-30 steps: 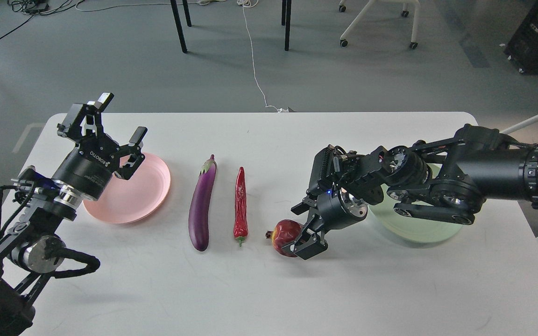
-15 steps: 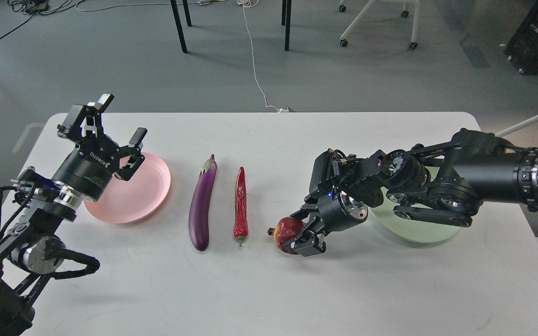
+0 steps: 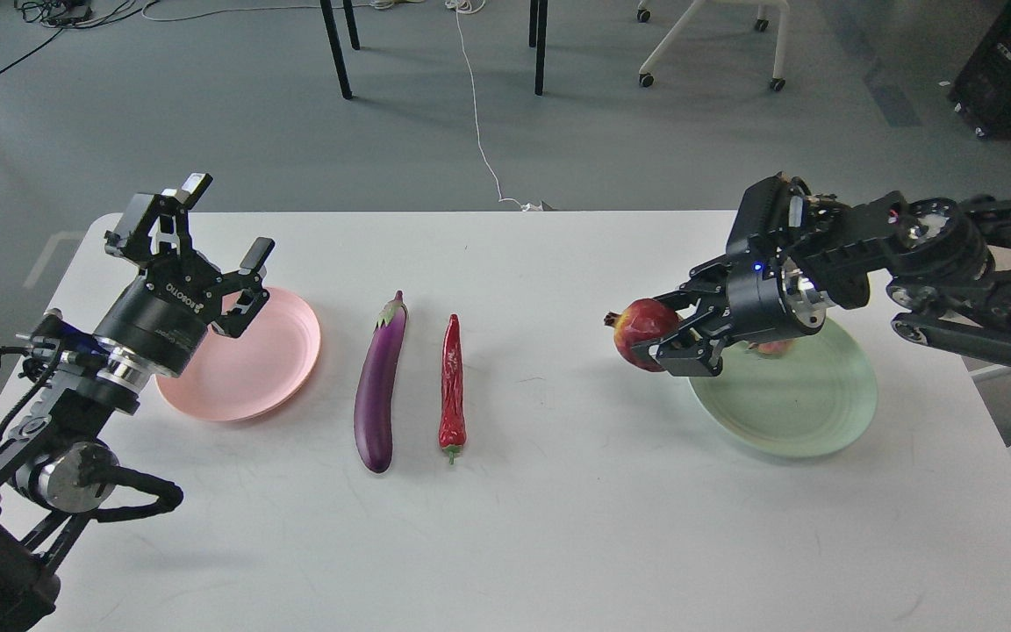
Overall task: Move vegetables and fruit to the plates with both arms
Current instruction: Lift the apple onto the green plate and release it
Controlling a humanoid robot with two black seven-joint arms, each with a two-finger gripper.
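Observation:
My right gripper (image 3: 656, 338) is shut on the dark red pomegranate-like fruit (image 3: 641, 321) and holds it in the air just left of the mint green plate (image 3: 808, 412). A sliver of the pink and yellow-green fruit (image 3: 769, 348) shows on that plate, mostly hidden behind the gripper. The purple eggplant (image 3: 381, 384) and the red chili pepper (image 3: 451, 384) lie side by side mid-table. My left gripper (image 3: 218, 226) is open and empty, raised over the far left edge of the pale pink plate (image 3: 251, 369).
The white table (image 3: 558, 544) spreads out in front of the vegetables. Chair and table legs stand on the floor beyond the table's far edge. A white object sits at the right edge of the view.
My right gripper has lifted the dark red fruit off the table and carried it up and to the right, to the mint green plate's left rim. The left arm has barely moved.

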